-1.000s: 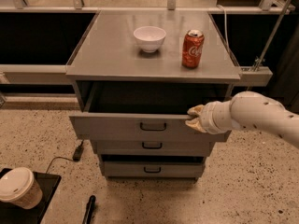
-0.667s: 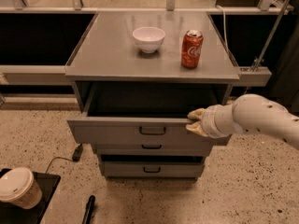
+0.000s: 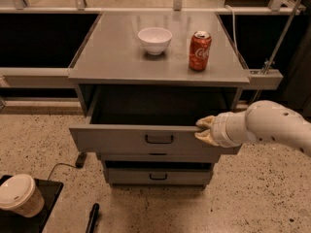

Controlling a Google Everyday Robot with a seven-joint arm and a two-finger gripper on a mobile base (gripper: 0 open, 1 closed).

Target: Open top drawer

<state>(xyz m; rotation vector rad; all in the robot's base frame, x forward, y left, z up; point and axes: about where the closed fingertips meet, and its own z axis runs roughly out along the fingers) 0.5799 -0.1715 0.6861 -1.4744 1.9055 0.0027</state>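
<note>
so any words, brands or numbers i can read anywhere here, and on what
Nothing can be quoted with confidence.
red can on the cabinet top: white script down its side, too blurred to read.
white bowl: no text.
lidded paper cup at lower left: no text visible.
top drawer, pulled out: plain grey front, no label.
claw at the right end of that drawer's upper edge: no markings.

Showing smooth white rounded arm [image 3: 277, 126], ribbed wrist, ending in cream pincer [image 3: 201, 130] touching top drawer [image 3: 121, 140].
</note>
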